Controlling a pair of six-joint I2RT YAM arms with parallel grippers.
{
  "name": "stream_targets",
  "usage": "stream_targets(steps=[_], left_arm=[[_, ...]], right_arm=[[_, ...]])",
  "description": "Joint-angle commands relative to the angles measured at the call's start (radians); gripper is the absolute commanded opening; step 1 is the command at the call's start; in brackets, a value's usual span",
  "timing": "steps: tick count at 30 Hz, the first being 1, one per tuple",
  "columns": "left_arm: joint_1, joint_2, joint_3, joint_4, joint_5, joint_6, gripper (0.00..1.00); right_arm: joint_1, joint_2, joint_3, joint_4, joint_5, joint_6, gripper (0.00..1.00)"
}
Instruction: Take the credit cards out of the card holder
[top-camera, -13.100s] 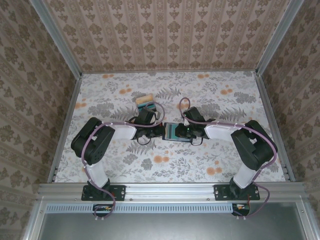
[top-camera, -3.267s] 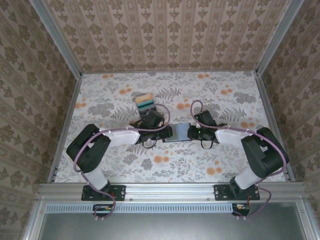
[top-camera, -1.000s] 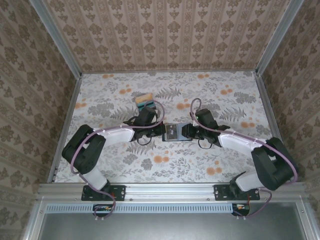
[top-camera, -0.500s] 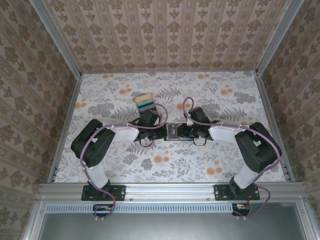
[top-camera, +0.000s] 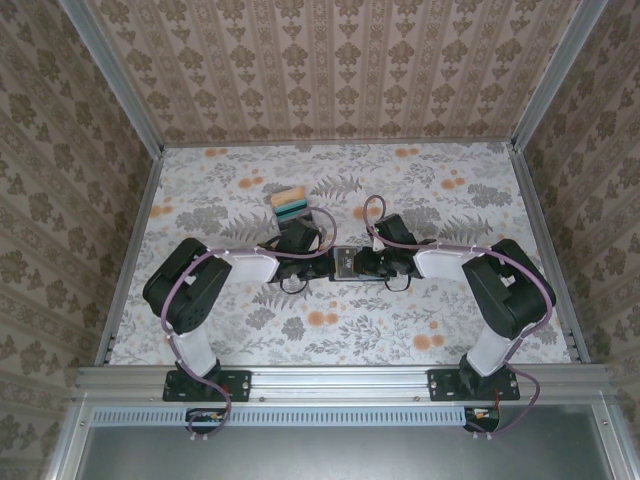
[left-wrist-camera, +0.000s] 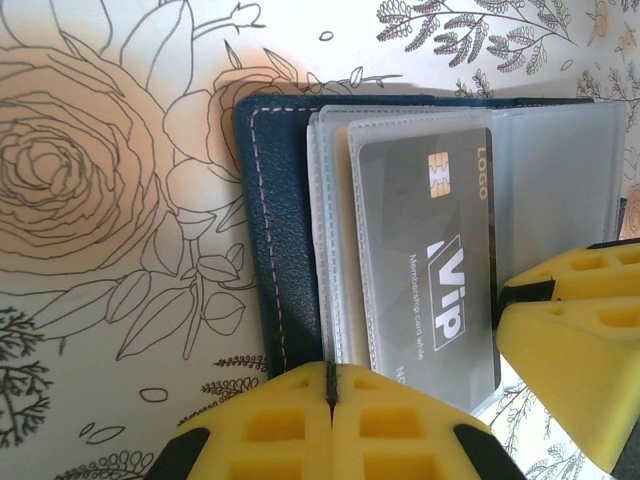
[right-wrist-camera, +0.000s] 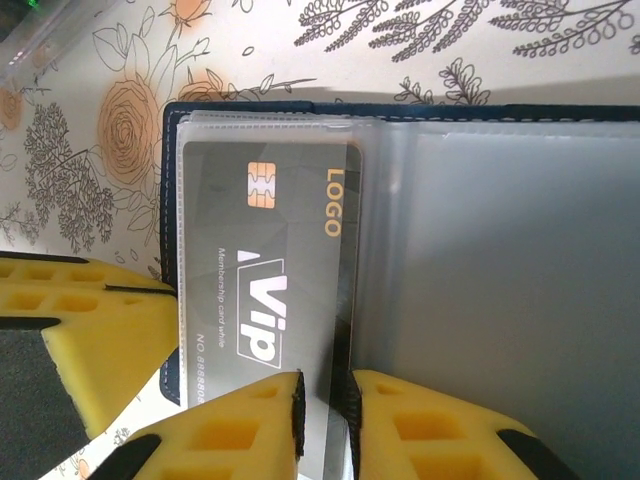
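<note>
The navy card holder (top-camera: 345, 264) lies open on the table between both grippers, its clear sleeves (right-wrist-camera: 500, 300) spread flat. A grey VIP credit card (left-wrist-camera: 430, 270) sits in one sleeve, its near end sticking out. My left gripper (left-wrist-camera: 330, 375) is shut on the near edge of the card holder (left-wrist-camera: 275, 250), where sleeves meet cover. My right gripper (right-wrist-camera: 325, 400) stands slightly open over the grey card (right-wrist-camera: 265, 270), the card's right edge showing in the narrow gap. In the top view the left gripper (top-camera: 323, 262) and right gripper (top-camera: 366, 263) face each other across the holder.
A clear slotted rack (top-camera: 291, 203) with a yellow and a teal card stands just behind the left gripper. The floral table runs to metal rails on both sides and patterned walls behind. Both forearms lie low across the middle of the table.
Both arms have drawn their elbows inward, the right one most. The grippers and the card holder have stayed at the table's middle, with the left gripper still shut on the holder.
</note>
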Motion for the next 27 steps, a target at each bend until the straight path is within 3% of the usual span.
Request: stream_targets(steps=[1, 7, 16, 23, 27], left_arm=[[-0.012, 0.013, 0.004, -0.059, -0.010, -0.005, 0.00], [-0.013, 0.013, 0.005, -0.064, -0.012, -0.003, 0.00], [-0.017, 0.025, 0.012, -0.060, -0.003, -0.001, 0.00], [-0.017, 0.024, 0.014, -0.065, -0.001, 0.000, 0.00], [-0.017, 0.024, 0.015, -0.069, -0.004, 0.001, 0.00]], right_arm=[[-0.005, -0.030, -0.003, -0.025, 0.046, 0.010, 0.22], [-0.019, -0.025, -0.012, -0.016, 0.038, 0.019, 0.21], [-0.032, 0.058, -0.001, 0.057, -0.088, 0.049, 0.20], [-0.046, 0.033, -0.015, 0.058, -0.085, 0.051, 0.02], [-0.055, 0.018, -0.030, 0.064, -0.089, 0.054, 0.00]])
